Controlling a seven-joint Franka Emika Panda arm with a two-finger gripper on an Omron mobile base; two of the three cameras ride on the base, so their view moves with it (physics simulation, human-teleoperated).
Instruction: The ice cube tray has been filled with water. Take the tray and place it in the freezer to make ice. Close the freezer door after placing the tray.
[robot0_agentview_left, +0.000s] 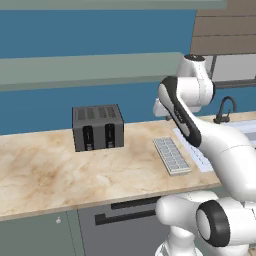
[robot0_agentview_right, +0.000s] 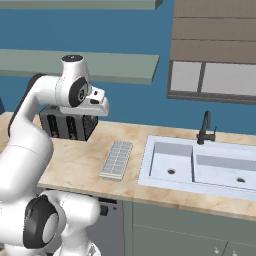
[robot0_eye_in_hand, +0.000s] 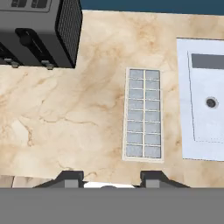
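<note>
The ice cube tray (robot0_agentview_left: 171, 155) (robot0_agentview_right: 116, 159) (robot0_eye_in_hand: 143, 114) lies flat on the marble counter (robot0_agentview_left: 45, 170), between the toaster and the sink, its long side running front to back. My gripper (robot0_eye_in_hand: 111, 179) hangs high above the counter and looks straight down, with the tray just ahead of its fingertips (robot0_eye_in_hand: 70, 177). The fingers stand apart with nothing between them. In the right base view the hand (robot0_agentview_right: 96, 106) hovers up and to the left of the tray. The freezer and the freezer door are out of view.
A dark grey toaster (robot0_agentview_left: 98, 127) (robot0_agentview_right: 65, 125) (robot0_eye_in_hand: 39, 30) stands left of the tray. A white double sink (robot0_agentview_right: 200, 167) (robot0_eye_in_hand: 203, 100) with a black faucet (robot0_agentview_right: 206, 127) lies to its right. A grey-green shelf (robot0_agentview_left: 90, 70) runs along the blue wall above.
</note>
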